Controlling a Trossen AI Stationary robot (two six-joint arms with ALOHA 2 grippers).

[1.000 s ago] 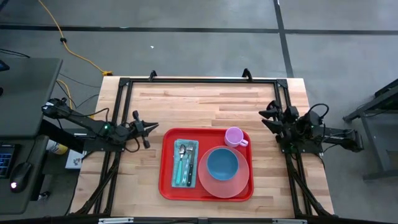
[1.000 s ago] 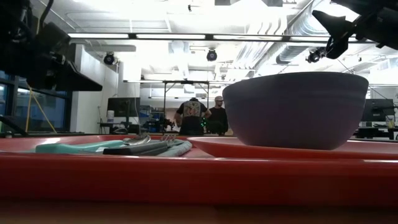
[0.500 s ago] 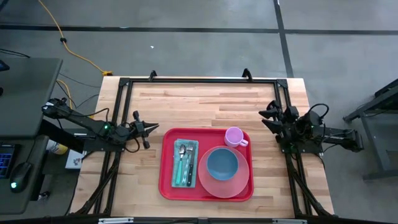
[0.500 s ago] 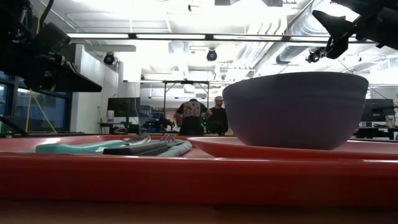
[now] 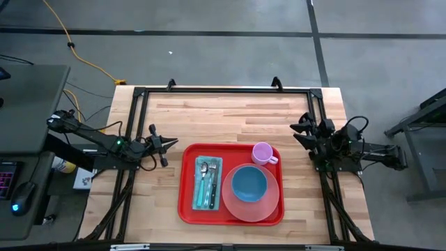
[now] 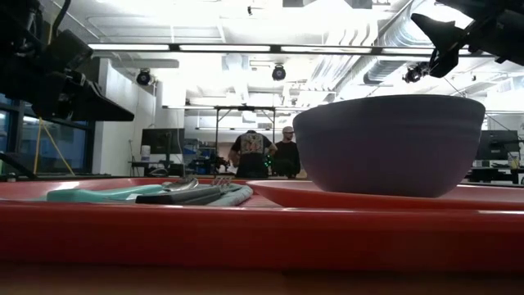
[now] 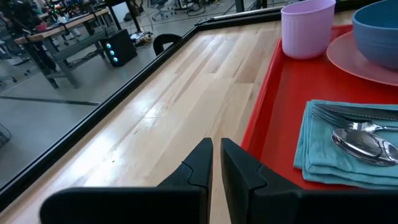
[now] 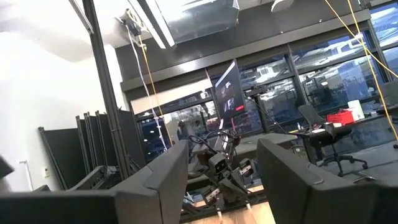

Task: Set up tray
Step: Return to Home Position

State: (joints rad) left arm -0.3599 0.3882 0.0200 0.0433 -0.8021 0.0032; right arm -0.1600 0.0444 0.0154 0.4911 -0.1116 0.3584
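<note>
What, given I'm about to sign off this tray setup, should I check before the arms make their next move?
1. All tableware sits inside the tray: ok.
2. Cutlery lies on the blue napkin: ok. All three pieces are there: ok.
3. Bowl rests on the plate, with the cup upright next to them: ok.
4. Left end effector is beside the tray, not over it, shut and empty: ok.
5. Right end effector is well clear of the tray, open and empty: ok.
</note>
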